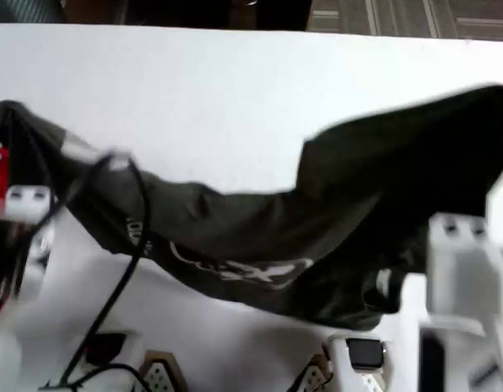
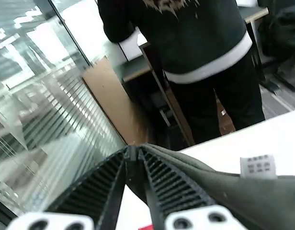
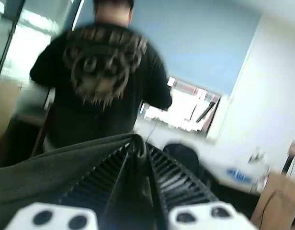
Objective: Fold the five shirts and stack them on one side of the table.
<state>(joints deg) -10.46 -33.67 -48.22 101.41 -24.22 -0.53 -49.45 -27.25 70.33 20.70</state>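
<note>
my left claw (image 2: 133, 154) and right claw (image 3: 138, 143) are each clamped on the dark olive cloth shirt with white print (image 1: 317, 220), which is stretched between them above the white counter (image 1: 235, 98). judgement: this shirt is not yet folded; folding and stacking remain.

In the high view the white surface (image 1: 235, 98) glares bright and even across the upper frame, and the dark shirt (image 1: 358, 204) shows its white print and folds against it. Daylight floods through the glass wall (image 2: 42, 96) in the left wrist view; the right wrist view's pale wall (image 3: 277, 96) is washed out
</note>
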